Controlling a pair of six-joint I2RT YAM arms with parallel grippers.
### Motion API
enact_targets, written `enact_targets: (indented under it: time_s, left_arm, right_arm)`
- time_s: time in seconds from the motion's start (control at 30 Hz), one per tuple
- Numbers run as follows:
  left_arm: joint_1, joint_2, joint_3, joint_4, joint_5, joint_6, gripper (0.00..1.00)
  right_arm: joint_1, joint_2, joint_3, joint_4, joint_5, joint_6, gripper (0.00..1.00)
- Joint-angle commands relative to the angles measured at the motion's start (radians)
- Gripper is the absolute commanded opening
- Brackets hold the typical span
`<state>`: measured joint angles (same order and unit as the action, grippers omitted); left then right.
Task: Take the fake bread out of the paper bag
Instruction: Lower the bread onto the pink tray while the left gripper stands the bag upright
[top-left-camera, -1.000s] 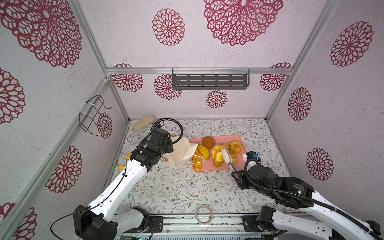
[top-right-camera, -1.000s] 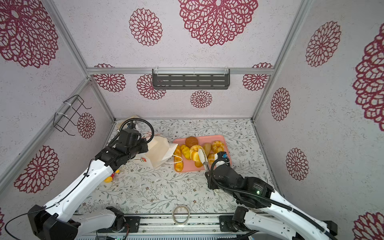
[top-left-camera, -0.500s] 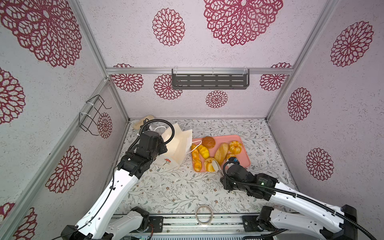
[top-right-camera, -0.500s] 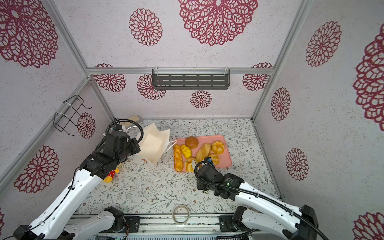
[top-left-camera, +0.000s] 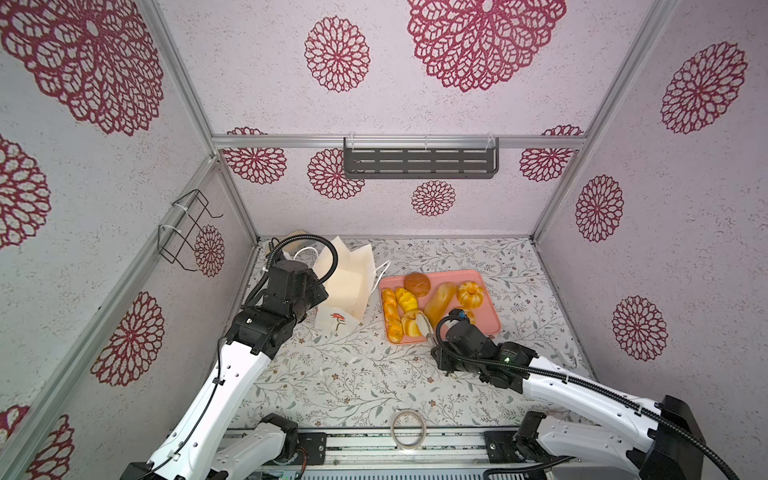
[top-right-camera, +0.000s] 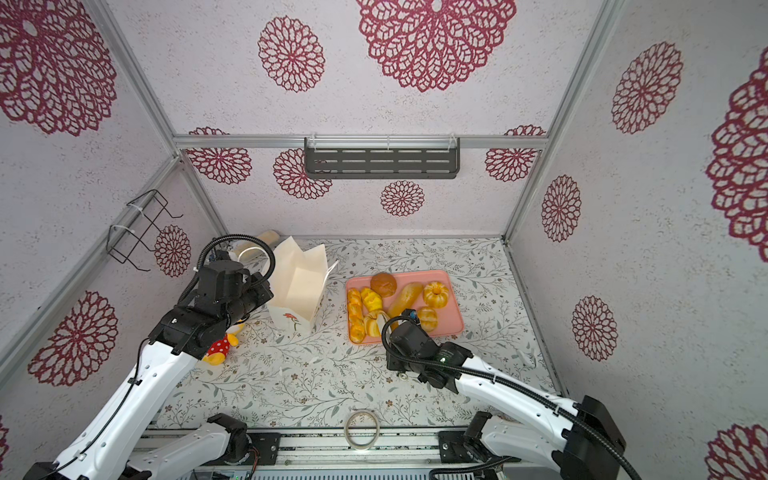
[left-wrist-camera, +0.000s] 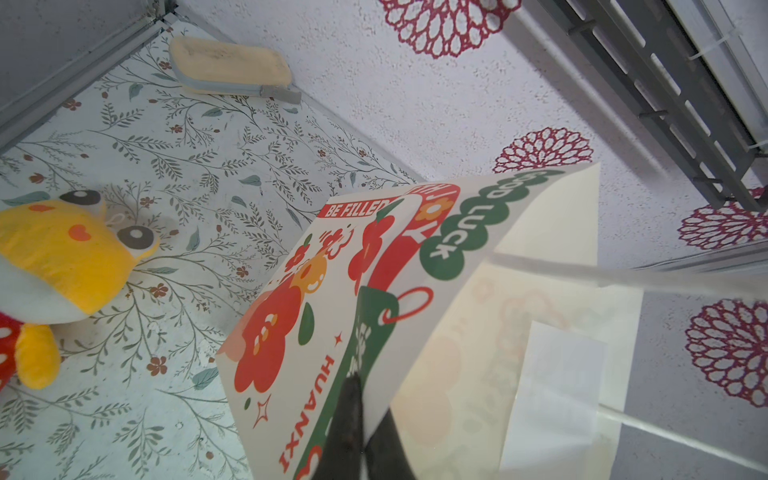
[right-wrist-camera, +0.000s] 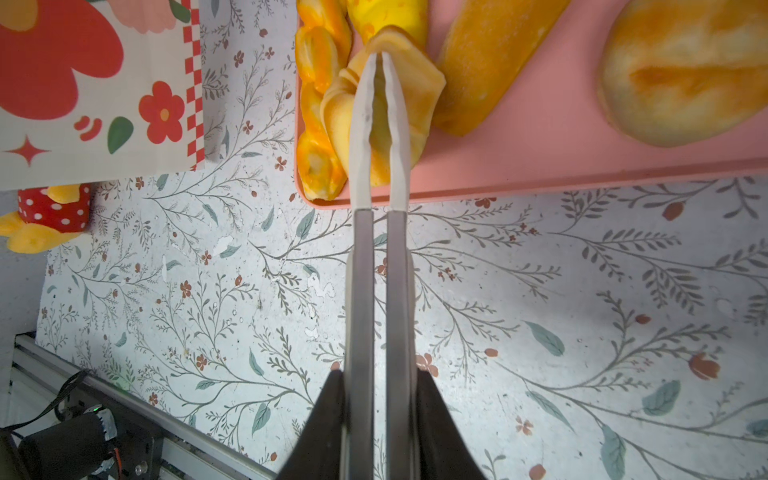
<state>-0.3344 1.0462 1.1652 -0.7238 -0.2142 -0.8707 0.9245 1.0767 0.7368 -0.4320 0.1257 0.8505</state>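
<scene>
The bag (top-left-camera: 347, 286) is held up tilted, its mouth open, just left of the pink tray (top-left-camera: 488, 322). The left hand (left-wrist-camera: 365, 399) is pressed together on the bag's printed wall, pinching the paper between its dark fingers. All the bread (top-right-camera: 383, 284) lies on the tray, seven pieces: among them a braid (top-left-camera: 390, 316) along the tray's left edge and a loaf (top-left-camera: 439, 298) slanting across the middle. The right hand (right-wrist-camera: 379, 62) reaches over the tray's near edge. Its long fingers are almost together and, as far as the wrist view lets one judge, nip the wall of a ring bun (right-wrist-camera: 415, 95) that sits between the braid and the loaf. A plush toy (top-right-camera: 220, 345) lies on the table beside the left arm. A beige block (left-wrist-camera: 228, 66) rests in the back corner, behind the bag.
</scene>
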Motion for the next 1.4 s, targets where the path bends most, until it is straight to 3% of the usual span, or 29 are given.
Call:
enact_targets:
  time_s: [0.0, 0.33, 0.7, 0.93, 1.03, 1.13, 1.23, 1.37]
  left_arm:
    - [0.040, -0.016, 0.006, 0.024, 0.054, -0.047, 0.00]
    - [0.112, -0.021, -0.047, 0.055, 0.149, -0.112, 0.00]
    - [0.146, -0.018, -0.071, 0.067, 0.191, -0.116, 0.00]
    - [0.156, -0.023, -0.087, 0.056, 0.188, -0.123, 0.00]
    - [0.159, -0.026, -0.085, 0.045, 0.182, -0.125, 0.09]
    - [0.162, -0.029, -0.084, 0.036, 0.172, -0.125, 0.31]
    - [0.165, -0.031, -0.084, 0.025, 0.158, -0.129, 0.55]
    - [0.168, -0.029, -0.088, 0.014, 0.157, -0.133, 0.70]
  right_arm:
    - [0.007, 0.014, 0.041, 0.047, -0.003, 0.006, 0.00]
    - [0.040, 0.052, 0.109, 0.013, -0.014, 0.015, 0.00]
    - [0.037, 0.030, -0.018, 0.100, 0.086, 0.010, 0.00]
    - [0.036, 0.021, -0.002, -0.064, 0.134, 0.018, 0.00]
    - [0.036, 0.010, 0.036, -0.171, 0.176, 0.018, 0.00]
    - [0.036, -0.012, 0.059, -0.207, 0.190, -0.001, 0.00]
    - [0.036, -0.038, 0.045, -0.128, 0.151, -0.030, 0.00]
    - [0.036, -0.045, 0.009, 0.000, 0.102, -0.032, 0.00]
